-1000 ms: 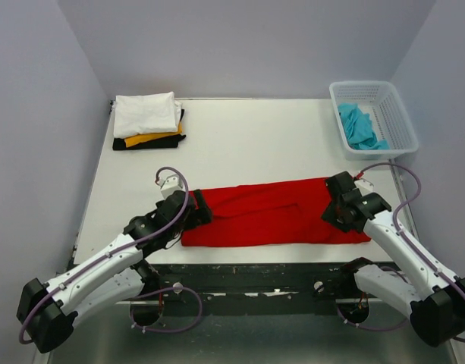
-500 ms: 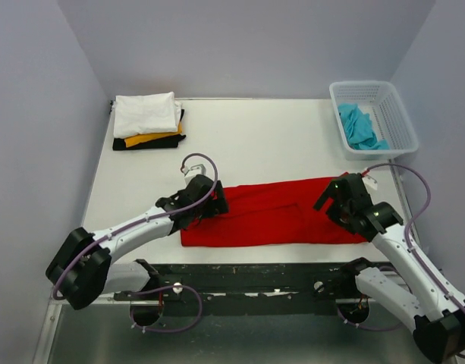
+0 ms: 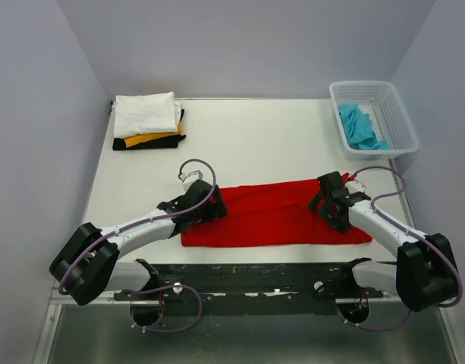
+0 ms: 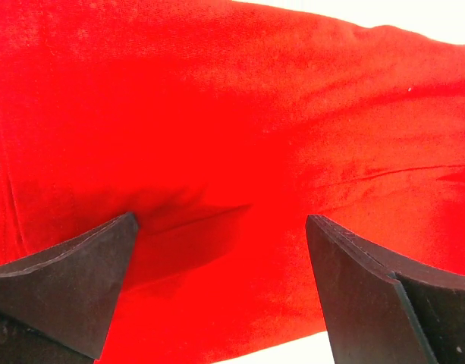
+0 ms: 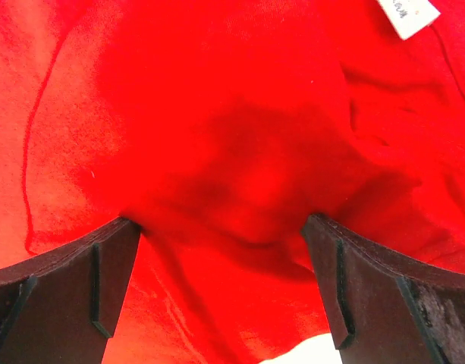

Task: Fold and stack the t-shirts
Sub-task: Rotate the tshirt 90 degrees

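The red t-shirt (image 3: 270, 216) lies folded into a long strip across the near part of the table. My left gripper (image 3: 209, 205) hovers open over its left end; in the left wrist view the red cloth (image 4: 217, 114) lies flat under the gripper (image 4: 221, 220). My right gripper (image 3: 328, 199) stands open over the right end, where the cloth (image 5: 217, 91) is wrinkled below the gripper (image 5: 221, 220), with nothing clamped. A white label (image 5: 405, 14) shows at the top right. The turquoise t-shirt (image 3: 359, 126) lies crumpled in the basket. Folded white (image 3: 146, 114), yellow-orange (image 3: 152, 139) and black (image 3: 120, 145) t-shirts are stacked far left.
The white lattice basket (image 3: 400, 114) stands at the far right corner of the white table (image 3: 255, 144). The stack of folded shirts sits at the far left corner. The table's near edge runs just in front of the red shirt.
My right gripper has opened, come down over the red shirt's right end and shifted inward. My left gripper has moved right, over the shirt's left end.
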